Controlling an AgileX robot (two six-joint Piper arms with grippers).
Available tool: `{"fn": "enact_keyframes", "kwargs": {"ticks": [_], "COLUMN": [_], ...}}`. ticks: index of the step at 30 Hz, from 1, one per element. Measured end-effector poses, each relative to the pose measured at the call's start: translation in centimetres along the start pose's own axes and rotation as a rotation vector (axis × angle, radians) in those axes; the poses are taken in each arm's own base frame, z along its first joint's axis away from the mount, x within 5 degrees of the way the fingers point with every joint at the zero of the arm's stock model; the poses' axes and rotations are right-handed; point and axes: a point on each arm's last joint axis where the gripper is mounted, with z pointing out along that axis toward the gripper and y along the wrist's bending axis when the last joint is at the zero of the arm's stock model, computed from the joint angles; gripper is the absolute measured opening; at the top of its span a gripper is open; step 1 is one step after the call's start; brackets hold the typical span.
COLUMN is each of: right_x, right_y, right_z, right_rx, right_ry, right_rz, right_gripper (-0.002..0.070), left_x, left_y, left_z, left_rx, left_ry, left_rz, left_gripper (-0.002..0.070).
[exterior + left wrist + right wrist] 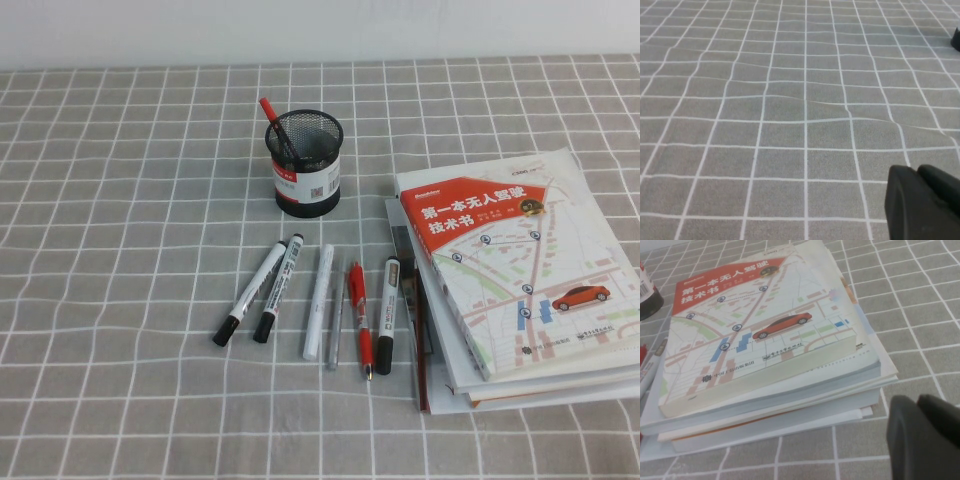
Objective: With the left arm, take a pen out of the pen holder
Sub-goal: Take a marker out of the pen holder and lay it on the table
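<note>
A black mesh pen holder stands on the grey checked cloth, with one red pen leaning out of it toward the far left. Neither arm shows in the high view. In the left wrist view my left gripper hangs shut and empty over bare cloth, well away from the holder. In the right wrist view my right gripper is also shut, empty, and close to the near corner of the book stack. The holder's base shows at that view's edge.
Several pens and markers lie in a row in front of the holder: two black-capped markers, a white one, a red pen and another marker. A stack of books fills the right side.
</note>
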Motion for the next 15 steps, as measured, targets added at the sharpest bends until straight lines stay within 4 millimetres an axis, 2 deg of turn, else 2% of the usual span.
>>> {"fn": "enact_keyframes", "kwargs": {"ticks": [7, 15], "right_x": [0.0, 0.0], "right_y": [0.0, 0.0], "right_z": [0.0, 0.0], "right_rx": [0.0, 0.0], "right_ry": [0.0, 0.0], "right_rz": [0.0, 0.0], "right_gripper": [-0.0013, -0.0013], "left_x": [0.0, 0.0], "left_y": [0.01, 0.04], "left_z": [-0.01, -0.01], "left_rx": [-0.001, -0.005], "left_ry": [-0.002, -0.001], "left_rz": [0.102, 0.123], "left_gripper": [0.0, 0.0]}}
